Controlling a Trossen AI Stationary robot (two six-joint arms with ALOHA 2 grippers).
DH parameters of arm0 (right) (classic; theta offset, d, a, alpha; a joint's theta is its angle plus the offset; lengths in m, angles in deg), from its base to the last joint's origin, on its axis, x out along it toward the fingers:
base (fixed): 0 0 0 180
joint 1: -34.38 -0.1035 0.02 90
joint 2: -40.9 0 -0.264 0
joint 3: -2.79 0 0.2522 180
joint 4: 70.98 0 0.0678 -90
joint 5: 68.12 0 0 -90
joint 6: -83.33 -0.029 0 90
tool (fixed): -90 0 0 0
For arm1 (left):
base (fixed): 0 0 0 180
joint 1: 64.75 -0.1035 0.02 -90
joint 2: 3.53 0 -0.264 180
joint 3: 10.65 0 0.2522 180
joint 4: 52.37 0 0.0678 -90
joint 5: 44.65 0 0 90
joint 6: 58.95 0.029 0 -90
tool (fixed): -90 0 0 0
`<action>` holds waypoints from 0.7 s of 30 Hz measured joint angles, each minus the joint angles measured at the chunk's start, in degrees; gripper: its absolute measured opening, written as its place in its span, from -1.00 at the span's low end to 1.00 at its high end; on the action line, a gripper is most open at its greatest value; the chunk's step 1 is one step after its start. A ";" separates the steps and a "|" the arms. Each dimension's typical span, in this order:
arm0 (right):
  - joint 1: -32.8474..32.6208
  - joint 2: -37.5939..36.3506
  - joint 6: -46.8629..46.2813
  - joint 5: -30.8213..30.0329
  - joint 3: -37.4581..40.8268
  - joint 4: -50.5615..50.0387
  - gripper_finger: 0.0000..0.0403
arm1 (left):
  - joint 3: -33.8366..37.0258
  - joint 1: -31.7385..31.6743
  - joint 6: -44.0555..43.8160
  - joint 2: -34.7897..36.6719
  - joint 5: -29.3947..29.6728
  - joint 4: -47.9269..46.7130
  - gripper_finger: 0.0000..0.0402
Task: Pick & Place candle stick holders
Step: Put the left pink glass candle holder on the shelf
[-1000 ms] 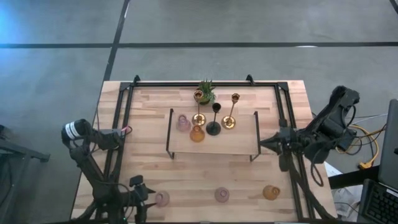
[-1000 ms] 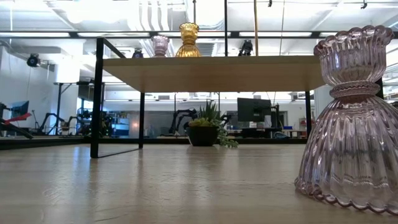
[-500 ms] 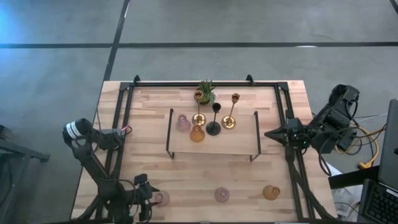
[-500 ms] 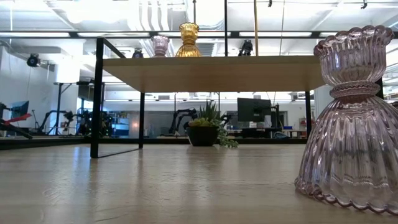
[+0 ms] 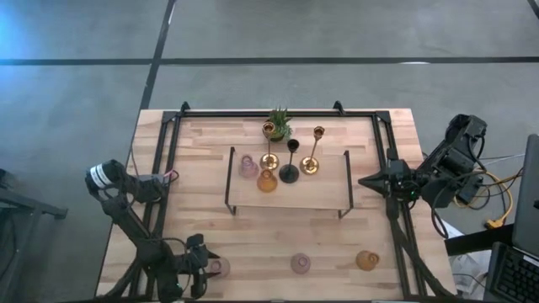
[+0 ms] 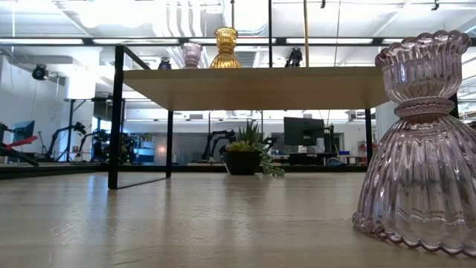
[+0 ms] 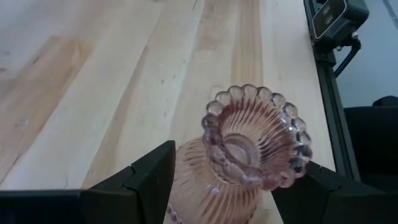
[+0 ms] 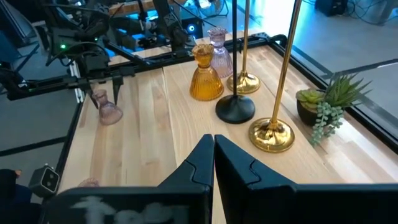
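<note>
my left gripper (image 7: 217,180) is spread wide around the pink holder (image 7: 249,149), so next i squeeze it, then lift.

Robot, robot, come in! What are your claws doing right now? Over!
Left gripper open around pink glass holder, front-left of table, not yet closed. Right gripper shut, waiting at table's right edge. Nothing in the way.

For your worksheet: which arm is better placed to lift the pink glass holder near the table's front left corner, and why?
The left. Its tool is open, with a finger on either side of the pink glass holder. The right tool is shut, far off by the raised shelf.
</note>
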 joint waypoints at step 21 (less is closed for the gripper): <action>0.00 0.09 -0.20 -0.11 0.00 0.04 -0.96 | 0.94 -1.26 5.24 0.15 3.29 1.77 -0.37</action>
